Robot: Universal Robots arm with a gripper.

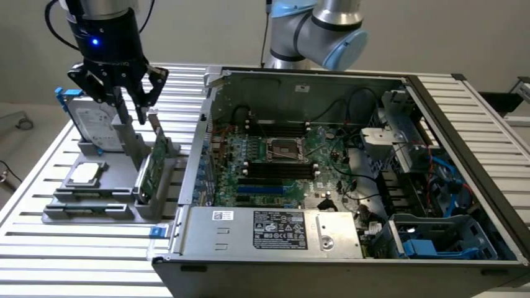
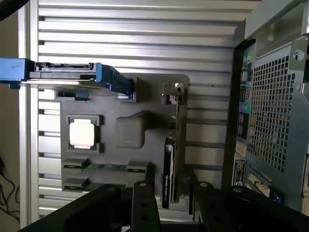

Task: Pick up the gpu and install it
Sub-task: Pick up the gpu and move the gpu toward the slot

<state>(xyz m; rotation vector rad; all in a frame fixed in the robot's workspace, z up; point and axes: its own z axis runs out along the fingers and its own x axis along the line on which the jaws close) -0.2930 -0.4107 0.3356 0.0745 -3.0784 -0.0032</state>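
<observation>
Spread fingers (image 2: 144,208) hover above the upright gpu (image 2: 168,169), partly hidden in its holder (image 2: 111,162).

one gpu (image 1: 155,164), one hard drive (image 1: 89,124), one computer (image 1: 331,276)

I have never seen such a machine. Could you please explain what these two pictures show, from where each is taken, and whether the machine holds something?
This is one robot arm with a two-fingered hand. The exterior view comes from a camera off the arm; the wrist view comes from a camera on the wrist, looking down past the fingers. On the slatted metal table lie a grey holder and an open computer case with its motherboard. The holder carries a hard drive in a blue frame, a processor chip and the gpu, standing on its edge. The hand is open, holds nothing, and hangs over the gpu, a finger on each side.
</observation>
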